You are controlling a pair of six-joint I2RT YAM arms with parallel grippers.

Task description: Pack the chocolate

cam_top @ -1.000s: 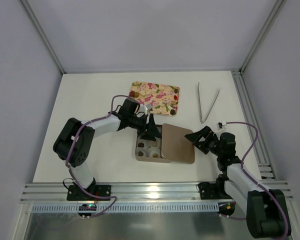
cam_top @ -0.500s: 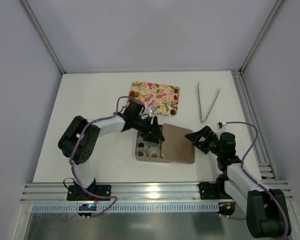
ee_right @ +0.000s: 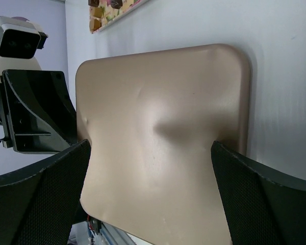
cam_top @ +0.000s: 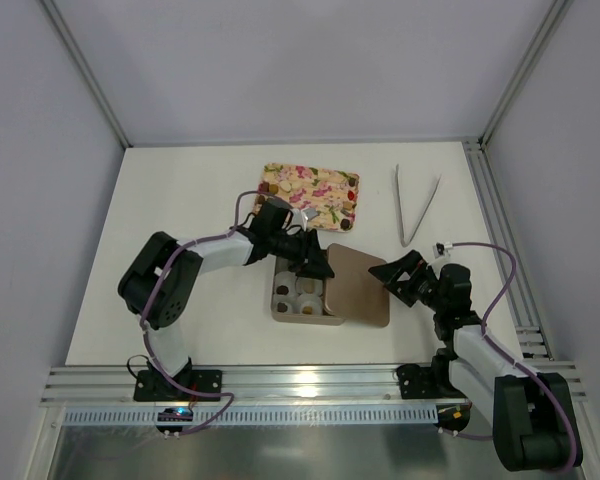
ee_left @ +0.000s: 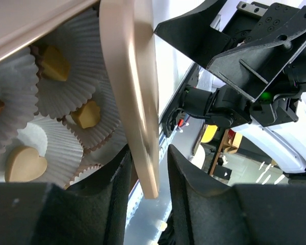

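2 grippers on 1 lid, so starting at the left. Left gripper (ee_left: 149, 153) down at the box (cam_top: 302, 320), straddling the left edge of the tan lid (ee_left: 135, 92), 1 finger on either side of that thin rim. Set narrow, with a sliver of light beside the rim on 1 side; cannot tell whether actually pinching.

Just left of that edge: chocolate (ee_left: 23, 161) sitting in white paper cups (ee_left: 66, 92). 3 golden pieces plain in the wrist view, 1 of them heart-shaped, plus a dark one cut off at the frame's border. From above, more pieces out on the floral tray (cam_top: 310, 195), just beyond the box on the counter (cam_top: 180, 200), mostly along its rim and corners.

Moving right: lid overlapping the box's right side and reaching past it, stretched left to right between the arms. Far end met by the right gripper (cam_top: 400, 278), spread wide, fingers flanking the lid's right edge and gripping nothing. Just beyond that gripper, tongs (cam_top: 417, 205) lying close to it.

Key relation, then: lid rim dead centre in the left gripper, open cups immediately beside it, left arm clearly nearer to both box and tray. Probably needs a firm pinch before any shift of that lid; otherwise a risk of dragging it across the cups.
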